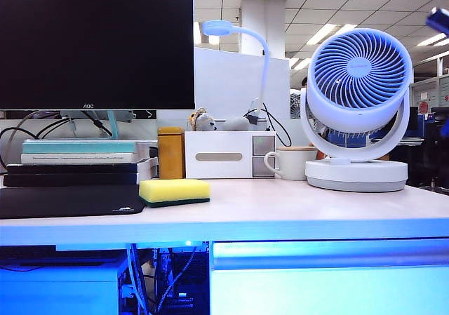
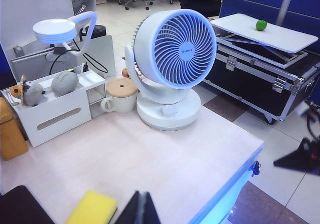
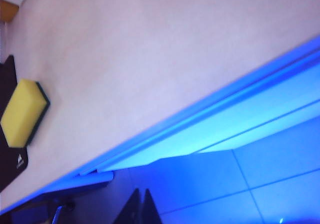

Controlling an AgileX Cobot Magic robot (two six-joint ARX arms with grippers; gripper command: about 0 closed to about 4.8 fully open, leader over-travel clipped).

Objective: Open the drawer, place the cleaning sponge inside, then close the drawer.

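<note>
Drawer step not started: the wide white flat-front drawer (image 1: pixel 330 276) with its long rounded lip handle, tinted blue, sits shut at lower right of the exterior frame, under the pale wooden desk top (image 1: pixel 280 203). The small rectangular yellow foam cleaning sponge (image 1: pixel 174 191) with dark green scouring layer lies on the desk left of centre in that frame, touching the edge of the black mouse pad (image 1: pixel 66 201), untouched. In the right wrist frame the sponge (image 3: pixel 22 113) is at the far left and the drawer front (image 3: pixel 235 119) runs diagonally across the middle. Right gripper (image 3: pixel 140 206) at bottom centre of its frame, dark fingers pressed together, empty, hanging off the desk edge in front of the drawer. Left gripper (image 2: pixel 140 209) at bottom centre of its frame, fingers together, holding nothing, high above the desk. White round desk fan (image 1: pixel 358 111) stands well apart at right. Judgement: opening phase; next move needs the right gripper brought to the lip handle, hooking or gripping it, then a straight pull outward
</note>
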